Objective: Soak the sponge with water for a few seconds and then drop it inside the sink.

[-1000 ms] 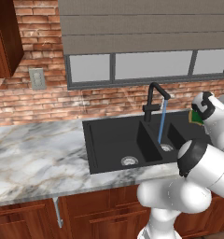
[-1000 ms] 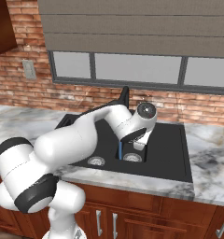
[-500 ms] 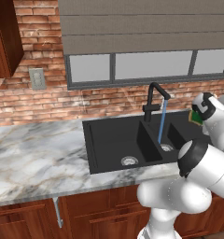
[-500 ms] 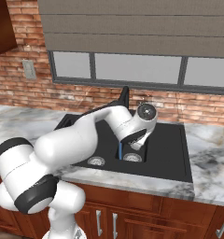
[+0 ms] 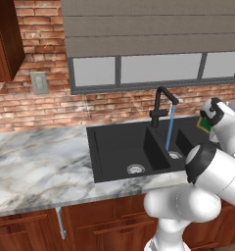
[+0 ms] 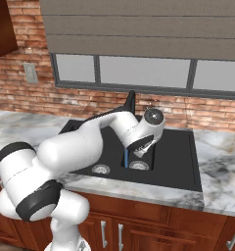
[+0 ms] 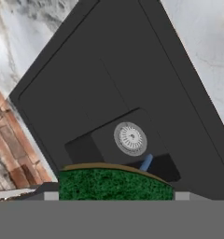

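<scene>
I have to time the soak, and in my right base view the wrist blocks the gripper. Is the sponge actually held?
Observer: Yes. The hand view shows the sponge, green face toward the camera, clamped in the gripper.
Operator: Is it in the water?
Observer: Seemingly not. In the left base view the sponge sits right of the water stream, with a gap between them.
Operator: What lies below it?
Observer: The hand view looks down into the sink, at a round silver drain.
</scene>
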Controlling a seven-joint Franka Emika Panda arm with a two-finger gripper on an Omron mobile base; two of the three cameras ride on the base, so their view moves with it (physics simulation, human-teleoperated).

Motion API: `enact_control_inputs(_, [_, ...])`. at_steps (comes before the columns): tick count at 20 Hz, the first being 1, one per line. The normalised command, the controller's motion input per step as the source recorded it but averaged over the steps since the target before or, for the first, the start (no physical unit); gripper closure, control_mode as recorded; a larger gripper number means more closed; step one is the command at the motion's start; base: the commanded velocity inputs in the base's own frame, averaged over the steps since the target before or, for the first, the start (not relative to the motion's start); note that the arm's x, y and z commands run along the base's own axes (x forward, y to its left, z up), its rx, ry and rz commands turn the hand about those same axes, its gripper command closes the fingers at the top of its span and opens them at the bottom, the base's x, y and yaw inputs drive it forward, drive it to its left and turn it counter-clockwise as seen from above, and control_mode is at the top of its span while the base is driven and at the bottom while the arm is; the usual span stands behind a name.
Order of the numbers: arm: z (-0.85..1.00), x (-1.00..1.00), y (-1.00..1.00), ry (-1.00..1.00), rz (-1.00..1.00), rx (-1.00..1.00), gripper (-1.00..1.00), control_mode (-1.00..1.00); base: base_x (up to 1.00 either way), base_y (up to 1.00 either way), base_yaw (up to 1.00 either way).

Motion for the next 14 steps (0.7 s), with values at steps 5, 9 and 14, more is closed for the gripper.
enact_control_inputs(5, [-0.06,0.03,0.05,0.06,-0.04,0.07,1.0,-1.0,0.0,0.0,0.0])
enact_control_inputs(9, [0.0,0.0,0.11,0.0,0.0,0.12,1.0,-1.0,0.0,0.0,0.0])
enact_control_inputs(14, [0.0,0.0,0.0,0.0,0.0,0.12,1.0,-1.0,0.0,0.0,0.0])
